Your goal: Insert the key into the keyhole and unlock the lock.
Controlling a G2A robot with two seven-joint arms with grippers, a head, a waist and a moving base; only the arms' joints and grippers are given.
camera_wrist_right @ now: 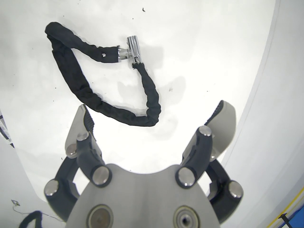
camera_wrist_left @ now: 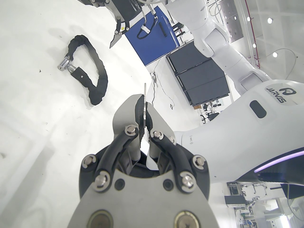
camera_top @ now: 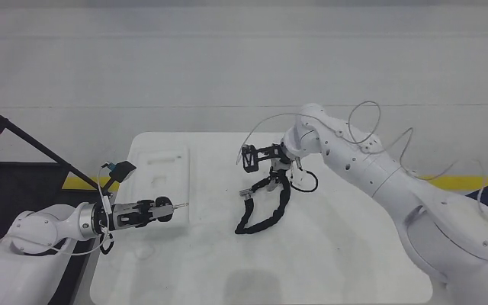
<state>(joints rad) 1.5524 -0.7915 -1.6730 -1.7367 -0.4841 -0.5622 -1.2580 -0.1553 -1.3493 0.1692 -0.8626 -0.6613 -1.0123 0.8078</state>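
Note:
A black cloth-covered chain lock [camera_top: 267, 212] lies in a loop on the white table [camera_top: 343, 252], its chrome cylinder [camera_top: 245, 194] at the loop's left end. In the left wrist view the keyhole end of the cylinder [camera_wrist_left: 62, 65] faces my left gripper [camera_wrist_left: 143, 106], which is shut on a thin metal key [camera_wrist_left: 144, 91] with the blade pointing out toward the lock. In the top view this gripper [camera_top: 169, 207] is a fair way left of the lock. My right gripper [camera_top: 258, 171] hangs open just above the lock; its wrist view shows the chain [camera_wrist_right: 71, 67] and cylinder [camera_wrist_right: 133, 48] beyond the gripper [camera_wrist_right: 152, 110].
A white tray [camera_top: 164, 175] lies on the table's left part, under and behind my left gripper. A black cable loop [camera_top: 309, 183] hangs by my right wrist. The table's front half has free room.

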